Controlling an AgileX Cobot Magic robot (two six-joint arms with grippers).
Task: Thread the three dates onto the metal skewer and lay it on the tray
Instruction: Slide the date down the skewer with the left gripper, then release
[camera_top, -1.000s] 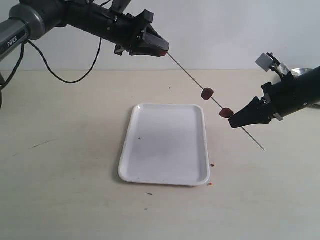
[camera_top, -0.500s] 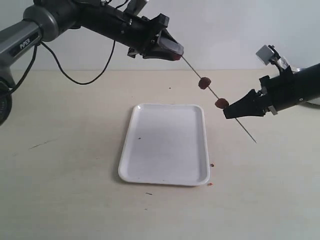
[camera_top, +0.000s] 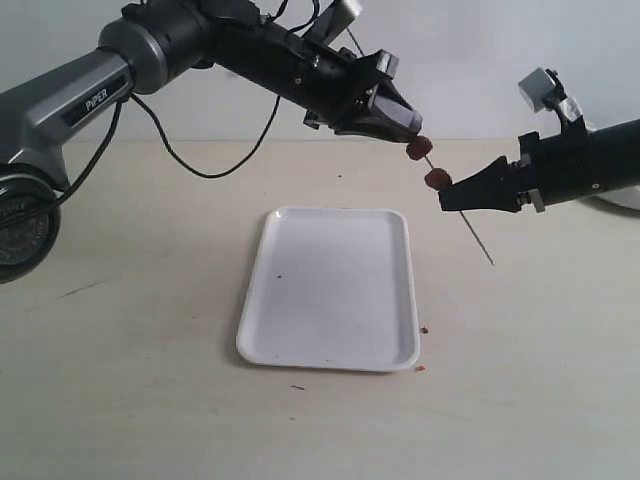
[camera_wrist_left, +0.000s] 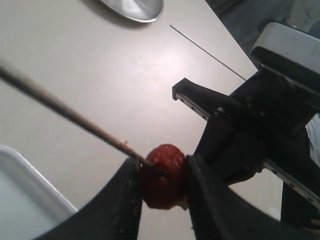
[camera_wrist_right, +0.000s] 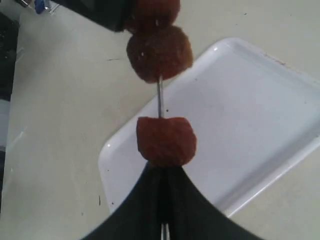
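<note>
1. The left gripper (camera_top: 406, 126) pinches the first date (camera_wrist_left: 162, 177) between its fingers, and the skewer (camera_wrist_left: 65, 112) enters that date.
2. The second date (camera_wrist_right: 159, 52) and third date (camera_wrist_right: 166, 141) sit lower on the rod.
3. The right gripper (camera_top: 446, 199) has its jaws pressed together on the skewer, just beside the third date.
4. The skewer hangs slanted in the air near a far corner of the tray (camera_top: 330, 362), which lies on the table (camera_top: 130, 380).
</note>
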